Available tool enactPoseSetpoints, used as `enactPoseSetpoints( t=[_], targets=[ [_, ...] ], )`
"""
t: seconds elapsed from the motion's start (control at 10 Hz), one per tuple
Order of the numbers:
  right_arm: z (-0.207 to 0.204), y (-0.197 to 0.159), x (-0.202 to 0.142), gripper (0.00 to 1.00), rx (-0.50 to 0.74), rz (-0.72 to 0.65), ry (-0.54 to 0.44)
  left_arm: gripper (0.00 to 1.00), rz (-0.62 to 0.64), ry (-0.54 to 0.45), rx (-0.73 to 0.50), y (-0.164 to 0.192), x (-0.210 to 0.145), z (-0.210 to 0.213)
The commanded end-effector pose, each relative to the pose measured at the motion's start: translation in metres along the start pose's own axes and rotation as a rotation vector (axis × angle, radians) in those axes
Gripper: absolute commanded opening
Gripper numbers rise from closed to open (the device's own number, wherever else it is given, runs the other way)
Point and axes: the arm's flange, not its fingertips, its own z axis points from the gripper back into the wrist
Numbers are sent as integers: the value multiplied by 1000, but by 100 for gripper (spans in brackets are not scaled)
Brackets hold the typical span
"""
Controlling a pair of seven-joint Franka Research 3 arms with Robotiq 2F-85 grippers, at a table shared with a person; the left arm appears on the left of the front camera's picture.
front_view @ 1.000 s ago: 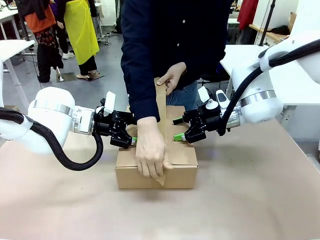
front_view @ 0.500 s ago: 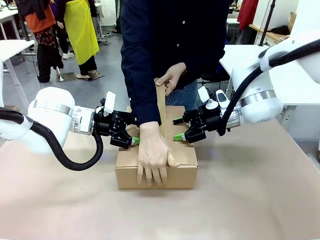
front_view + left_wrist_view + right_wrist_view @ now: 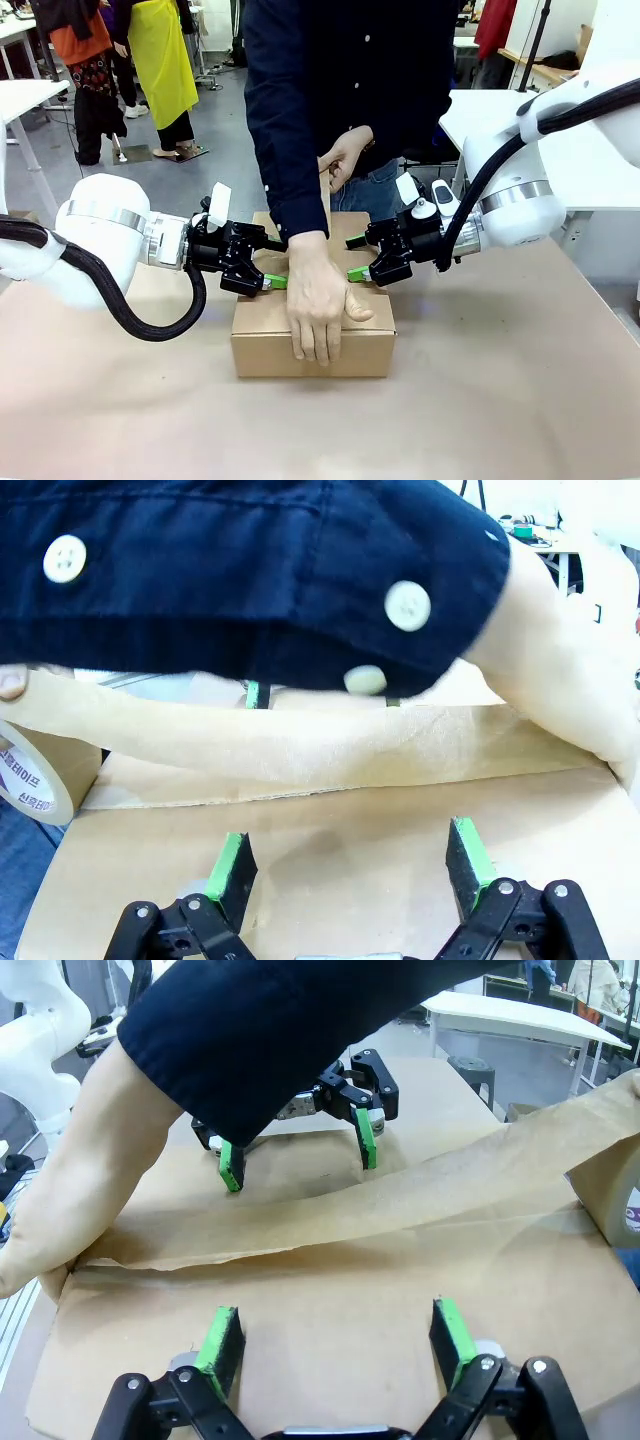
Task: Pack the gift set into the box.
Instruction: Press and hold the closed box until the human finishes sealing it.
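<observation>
Taping the box shut now, by the look of it, with the flaps already folded down and the gift set likely inside, though hidden from sight. Sitting in the middle of the table, with the left gripper pressing down on the top at 9 o'clock and the right gripper pressing down at 3 o'clock. Keeping both pairs of green fingers spread apart, gripping nothing, just resting their tips on the cardboard. Pressing a strip of brown tape flat along the middle seam with one hand, fingers curling over the front edge at 6 o'clock. Holding the tape roll up at the 12 o'clock side with the other hand. Calling next, most likely, for smoothing the rest of the strip toward 12 o'clock and cutting it off the roll, while both grippers go on holding the flaps down and steady. Showing some red and dark print, seemingly Korean, on the inner ring of the roll, too small and cut off to read for sure.
</observation>
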Motion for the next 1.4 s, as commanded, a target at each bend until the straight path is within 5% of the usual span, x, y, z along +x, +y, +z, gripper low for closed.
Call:
enactPoseSetpoints(
  t=[0.0, 1.3],
  targets=[
    [-1, 0, 0, 100, -2, 3, -1, 100, -4, -3, -12, -1, -3, 0],
    [-1, 0, 0, 100, -2, 3, -1, 100, -4, -3, -12, -1, -3, 0]
  ],
)
